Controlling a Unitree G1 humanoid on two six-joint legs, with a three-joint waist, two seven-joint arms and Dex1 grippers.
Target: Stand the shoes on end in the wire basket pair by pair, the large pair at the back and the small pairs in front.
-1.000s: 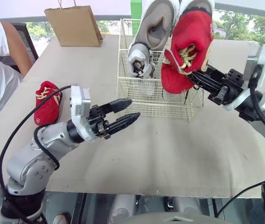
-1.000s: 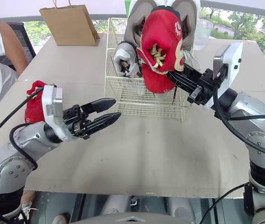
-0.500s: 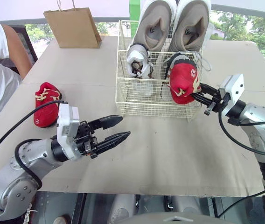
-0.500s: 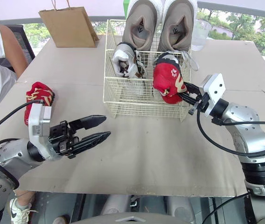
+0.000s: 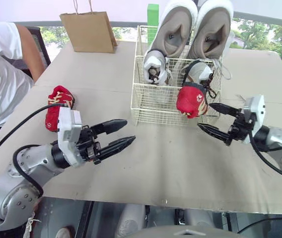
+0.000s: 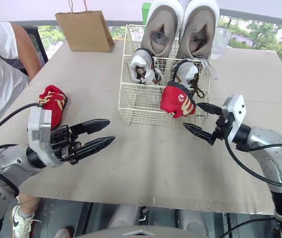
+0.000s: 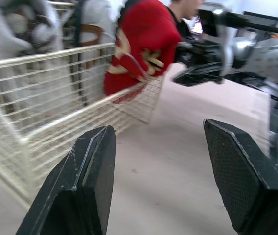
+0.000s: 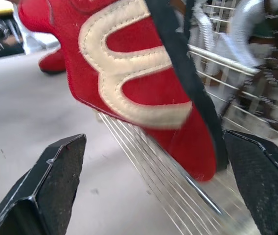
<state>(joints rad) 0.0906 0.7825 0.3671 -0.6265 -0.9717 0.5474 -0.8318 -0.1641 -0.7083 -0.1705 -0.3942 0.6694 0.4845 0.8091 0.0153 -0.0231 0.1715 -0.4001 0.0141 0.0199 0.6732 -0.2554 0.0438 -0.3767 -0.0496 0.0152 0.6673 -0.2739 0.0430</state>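
Red shoe near table's left edge, well apart from basket; left gripper over front-left, fingers wide, empty, probably poised for it. Basket at back centre: large pair on end at rear, grey pair ahead, second red shoe tilted across front-right rim, likely needing seating. Right gripper just beside it, fingers wide, empty.

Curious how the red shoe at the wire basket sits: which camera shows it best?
Either eye view: the whole red shoe shows, leaning over the wire basket at its front rim. The right wrist view shows part of its side; the left wrist view sees it beyond the rim.
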